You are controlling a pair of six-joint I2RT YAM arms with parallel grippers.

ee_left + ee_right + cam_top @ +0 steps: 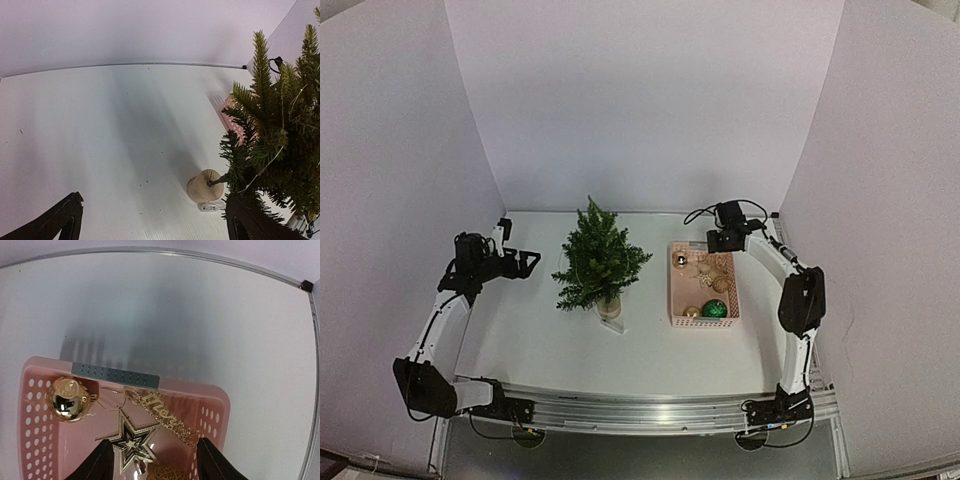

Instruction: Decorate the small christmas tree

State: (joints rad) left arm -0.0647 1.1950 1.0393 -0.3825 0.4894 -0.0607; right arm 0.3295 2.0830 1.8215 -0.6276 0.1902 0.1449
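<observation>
The small christmas tree (600,262) stands mid-table on a pale wooden base (609,307), with no ornaments showing on it. In the left wrist view the tree (280,140) fills the right side, its base (205,186) low in the picture. My left gripper (525,262) is open to the tree's left, and nothing lies inside the gripper (155,197). My right gripper (720,243) hovers over the far end of the pink basket (672,290). That gripper (155,442) is open above a glittery star (131,442) and a gold "Merry" script (167,415), touching neither.
The basket (220,395) also holds a gold ball (67,399), a wicker ball (167,474) and a green ball (715,309). A small clear battery pack (211,206) lies by the tree's base. White walls close in the table on three sides.
</observation>
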